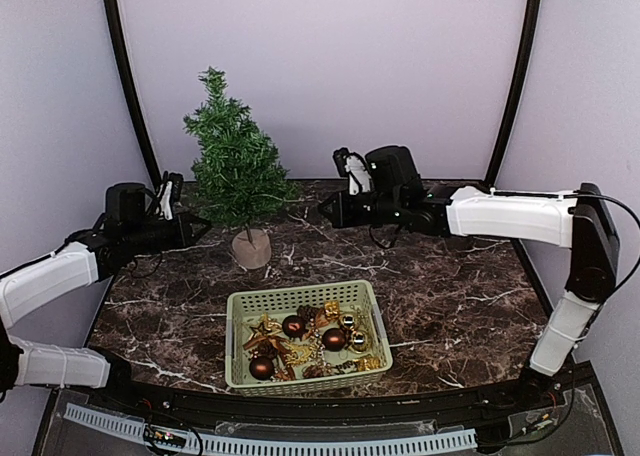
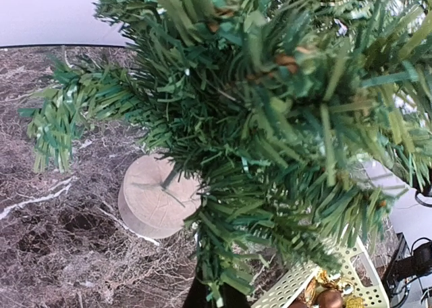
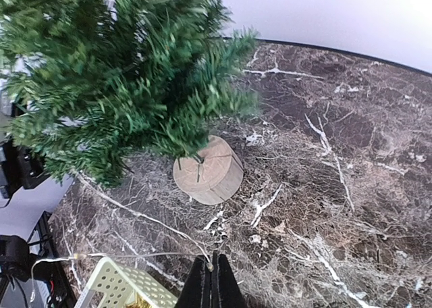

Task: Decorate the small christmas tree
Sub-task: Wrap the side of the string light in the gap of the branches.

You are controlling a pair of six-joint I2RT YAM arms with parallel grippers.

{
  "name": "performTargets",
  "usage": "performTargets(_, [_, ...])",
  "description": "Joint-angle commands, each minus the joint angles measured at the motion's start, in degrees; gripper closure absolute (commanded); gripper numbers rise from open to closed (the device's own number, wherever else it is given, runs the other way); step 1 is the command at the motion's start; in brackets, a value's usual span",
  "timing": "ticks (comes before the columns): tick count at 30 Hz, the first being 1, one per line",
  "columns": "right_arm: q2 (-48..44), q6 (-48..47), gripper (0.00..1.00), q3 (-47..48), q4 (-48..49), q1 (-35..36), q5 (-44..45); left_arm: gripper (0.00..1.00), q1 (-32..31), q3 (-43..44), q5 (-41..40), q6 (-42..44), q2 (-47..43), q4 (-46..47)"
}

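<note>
A pale green basket [image 1: 300, 292] sat on the dark marbled desk [image 1: 450, 296], near its front edge. Inside lay reddish-brown baubles [image 1: 294, 326], a gold bauble [image 1: 357, 340] and gold trimmings [image 1: 300, 355].

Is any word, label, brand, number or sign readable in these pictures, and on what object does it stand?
None. No readable text shows on the small christmas tree, its wooden base, the basket, the ornaments or the table.
</note>
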Motion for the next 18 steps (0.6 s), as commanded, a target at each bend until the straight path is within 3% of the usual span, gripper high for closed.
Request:
performTargets(1, [-6.43,-3.84,1.00,-1.80,-0.52,1.42,-0.83,1.00,0.88,1.40,-2.61,1.87,-2.23,-0.45])
performTargets(7, [-8.63,-5.13,1.00,-2.80,-3.98,5.16,-1.24,1.00,4.81,4.47,1.66,4.33,1.87,1.14])
performTargets(15, [-4.54,-2.34,1.00,0.53,-2.21,5.96,2.72,1.00,7.24,10.48,7.22,6.93,13.14,6.68])
performTargets(17, [-3.20,-2.44,1.00,2.32,-2.10,5.76,3.35,0.94,7.61,11.40,7.14,7.33,14.55,7.46])
performTargets(18, [-2.40,-2.33,1.00,3.17,-2.17,5.47,3.53,0.86,7.73,11.63,6.85,7.38,14.83,7.47])
